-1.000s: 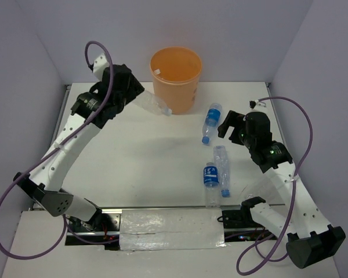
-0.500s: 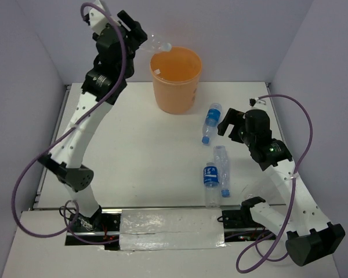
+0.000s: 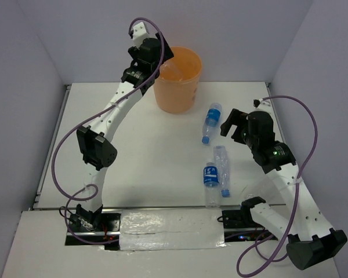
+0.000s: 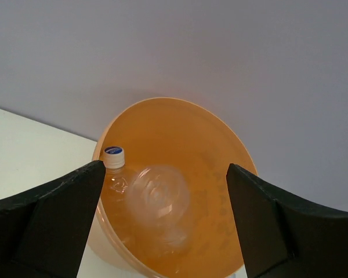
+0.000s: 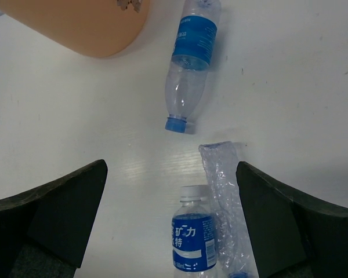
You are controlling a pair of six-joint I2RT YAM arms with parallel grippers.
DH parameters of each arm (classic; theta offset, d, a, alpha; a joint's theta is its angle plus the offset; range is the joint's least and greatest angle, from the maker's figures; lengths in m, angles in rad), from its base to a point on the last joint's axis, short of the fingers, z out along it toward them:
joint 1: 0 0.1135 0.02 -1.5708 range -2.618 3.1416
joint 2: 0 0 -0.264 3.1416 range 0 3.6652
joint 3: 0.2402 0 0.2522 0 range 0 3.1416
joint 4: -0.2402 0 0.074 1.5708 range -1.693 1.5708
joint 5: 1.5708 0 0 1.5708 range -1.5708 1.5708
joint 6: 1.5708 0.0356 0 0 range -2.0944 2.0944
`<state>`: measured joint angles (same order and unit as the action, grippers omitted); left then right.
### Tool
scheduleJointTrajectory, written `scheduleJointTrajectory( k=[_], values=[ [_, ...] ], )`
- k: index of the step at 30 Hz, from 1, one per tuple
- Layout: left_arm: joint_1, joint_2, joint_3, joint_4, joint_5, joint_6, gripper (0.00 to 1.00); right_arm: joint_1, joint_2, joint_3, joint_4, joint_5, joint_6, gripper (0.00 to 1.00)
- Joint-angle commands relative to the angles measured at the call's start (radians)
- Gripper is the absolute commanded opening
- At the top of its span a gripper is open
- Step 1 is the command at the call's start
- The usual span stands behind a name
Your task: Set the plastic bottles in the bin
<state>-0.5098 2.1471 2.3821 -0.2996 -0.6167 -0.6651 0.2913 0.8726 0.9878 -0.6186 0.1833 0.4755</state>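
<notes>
one bin (image 3: 175,92) at the back of the table (image 3: 133,150). two arms: left gripper (image 4: 165,171) over the bin mouth, fingers wide, empty, looks like the drop spot. right gripper (image 5: 171,168) wide too, empty, likely lining up a pick. five plastic bottles (image 4: 161,194): two in the bin, three loose on the table.

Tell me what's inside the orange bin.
Two are visible: a capped bottle against the wall, cap up, and a clear bottle seen end-on. They cover much of the bin floor, so anything beneath is hidden.
</notes>
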Motion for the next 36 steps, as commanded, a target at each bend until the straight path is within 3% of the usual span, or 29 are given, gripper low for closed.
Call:
scheduleJointTrajectory(
  k=[1, 9, 18, 23, 28, 30, 33, 34, 36],
  values=[
    [0.010, -0.119, -0.012, 0.043, 0.067, -0.038, 0.99, 0.008, 0.009, 0.041, 0.000, 0.018, 0.011, 1.00],
    [0.011, -0.447, -0.275, -0.094, 0.092, 0.022, 0.99, -0.012, 0.228, 0.112, 0.069, 0.067, 0.040, 1.00],
    [0.045, -0.771, -0.659, -0.282, 0.017, -0.001, 0.99, -0.090, 0.753, 0.360, 0.135, -0.103, 0.040, 1.00],
    [0.063, -0.855, -0.750, -0.328, 0.052, -0.045, 0.99, -0.096, 0.983, 0.485, 0.132, -0.113, 0.066, 0.99],
    [0.065, -0.868, -0.750, -0.374, 0.066, -0.064, 0.99, -0.096, 1.078, 0.520, 0.152, -0.062, 0.084, 0.93],
    [0.065, -0.871, -0.748, -0.375, 0.067, -0.056, 0.99, -0.098, 1.117, 0.534, 0.155, -0.053, 0.078, 0.86],
    [0.065, -0.868, -0.745, -0.378, 0.060, -0.050, 0.99, -0.098, 1.144, 0.548, 0.154, -0.059, 0.058, 0.67],
    [0.065, -0.863, -0.739, -0.383, 0.060, -0.045, 0.99, -0.096, 1.145, 0.560, 0.143, -0.050, 0.049, 0.54],
    [0.065, -0.856, -0.724, -0.398, 0.058, -0.044, 0.99, -0.095, 1.126, 0.566, 0.131, -0.015, 0.032, 0.43]
  ],
)
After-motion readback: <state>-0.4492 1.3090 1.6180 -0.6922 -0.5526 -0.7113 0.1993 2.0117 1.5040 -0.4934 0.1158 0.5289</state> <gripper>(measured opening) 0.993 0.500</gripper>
